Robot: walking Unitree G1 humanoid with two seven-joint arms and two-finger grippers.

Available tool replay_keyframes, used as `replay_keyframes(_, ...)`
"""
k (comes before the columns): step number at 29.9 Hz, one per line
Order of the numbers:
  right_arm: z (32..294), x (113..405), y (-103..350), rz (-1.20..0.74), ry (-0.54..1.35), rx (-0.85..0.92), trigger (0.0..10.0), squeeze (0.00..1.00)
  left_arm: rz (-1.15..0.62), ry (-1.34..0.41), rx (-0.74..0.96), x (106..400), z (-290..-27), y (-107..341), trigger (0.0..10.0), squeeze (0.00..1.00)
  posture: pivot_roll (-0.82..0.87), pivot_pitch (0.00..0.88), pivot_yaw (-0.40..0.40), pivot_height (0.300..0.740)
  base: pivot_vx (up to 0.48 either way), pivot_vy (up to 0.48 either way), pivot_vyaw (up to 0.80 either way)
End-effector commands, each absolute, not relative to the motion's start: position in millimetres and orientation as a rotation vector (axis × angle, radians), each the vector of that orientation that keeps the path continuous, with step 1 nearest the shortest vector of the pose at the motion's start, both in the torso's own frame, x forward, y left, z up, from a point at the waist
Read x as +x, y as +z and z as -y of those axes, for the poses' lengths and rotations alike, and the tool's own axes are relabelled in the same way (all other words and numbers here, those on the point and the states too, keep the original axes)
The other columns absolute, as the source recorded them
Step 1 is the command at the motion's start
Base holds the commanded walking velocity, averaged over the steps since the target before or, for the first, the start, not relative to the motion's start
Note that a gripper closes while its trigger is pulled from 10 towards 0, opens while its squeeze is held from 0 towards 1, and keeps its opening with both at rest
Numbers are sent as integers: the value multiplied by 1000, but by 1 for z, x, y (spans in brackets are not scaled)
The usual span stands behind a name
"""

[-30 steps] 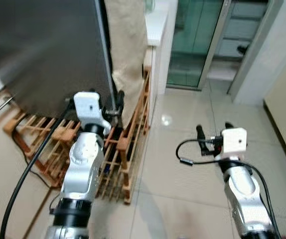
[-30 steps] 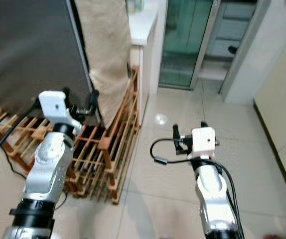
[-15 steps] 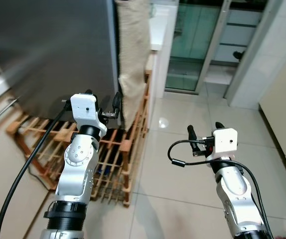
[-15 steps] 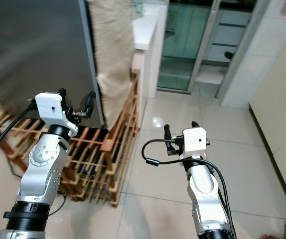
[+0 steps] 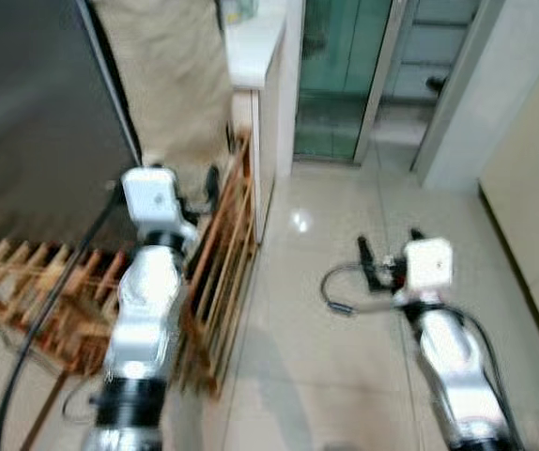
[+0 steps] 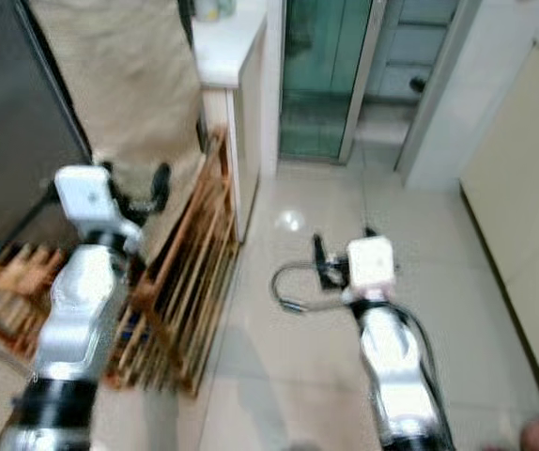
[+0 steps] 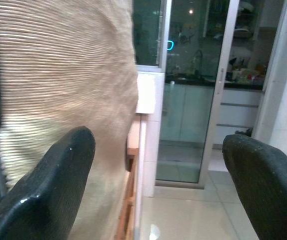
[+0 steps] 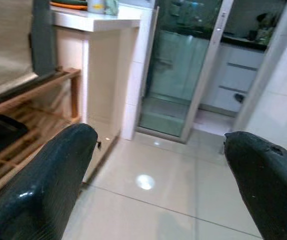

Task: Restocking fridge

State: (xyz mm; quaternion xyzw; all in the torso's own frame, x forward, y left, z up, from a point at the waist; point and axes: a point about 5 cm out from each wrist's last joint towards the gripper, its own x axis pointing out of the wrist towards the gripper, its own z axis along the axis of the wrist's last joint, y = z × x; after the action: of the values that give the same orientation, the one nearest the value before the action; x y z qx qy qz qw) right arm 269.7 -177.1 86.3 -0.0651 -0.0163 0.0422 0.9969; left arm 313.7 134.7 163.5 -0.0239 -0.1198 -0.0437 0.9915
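Your view has swung right and blurred; judge this as walking or turning, restocking not yet begun. Near: left gripper (image 5: 187, 193) and right gripper (image 5: 388, 256), both spread wide, both empty, poses slightly shifted. Left: wooden rack (image 5: 215, 272), then the dark fridge (image 5: 35, 122), now pushed toward the frame edge. Far: glass door (image 5: 337, 75).

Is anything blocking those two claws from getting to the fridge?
Nothing visible does. The fridge stands just left of the left gripper, above a wooden rack. The right gripper hangs over bare floor. Both are empty, fingers open.
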Motion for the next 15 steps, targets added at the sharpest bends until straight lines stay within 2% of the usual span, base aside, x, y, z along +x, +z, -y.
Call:
replay_keyframes(1,170,272,89,43,103,-116,10000,0,216,-39,-38,316,-146,161,10000,0,-159,0,6,740,0,0,0)
replay_keyframes(9,171,273,90,43,108,-123,10000,0,208,22,-8,331,-150,166,10000,0,-163,0,7,740,0,0,0)
replay_keyframes(15,170,273,89,39,116,-128,10000,0,154,15,-42,345,-141,162,10000,0,-172,0,-2,740,0,0,0)
